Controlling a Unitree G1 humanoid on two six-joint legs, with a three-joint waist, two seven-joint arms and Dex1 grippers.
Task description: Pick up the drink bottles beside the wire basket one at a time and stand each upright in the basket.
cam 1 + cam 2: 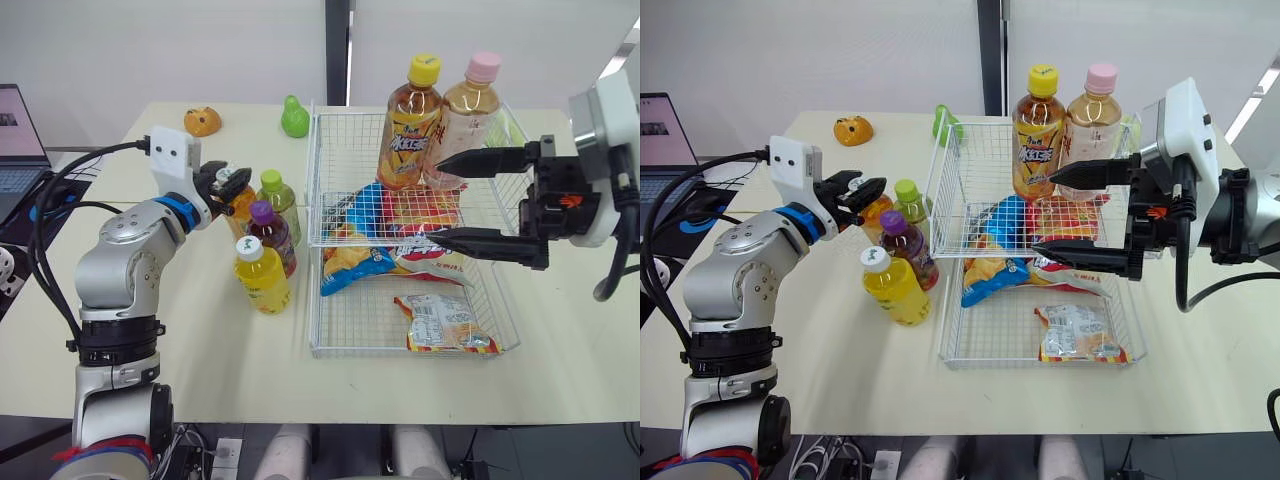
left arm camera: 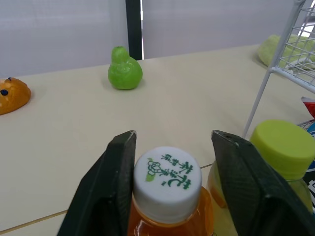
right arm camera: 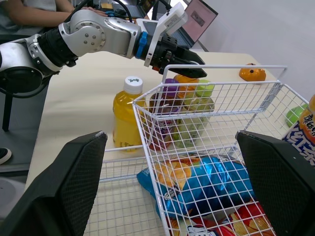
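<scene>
Left end effector [image 2: 173, 136] — orange bottle [image 2: 167, 183] half-hidden

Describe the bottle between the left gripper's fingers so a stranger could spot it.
Left of the wire basket stands a cluster of four bottles. The target bottle is at the cluster's back left corner, under the left gripper. It alone pairs orange drink with a white cap; the other white-capped bottle holds yellow drink.
</scene>
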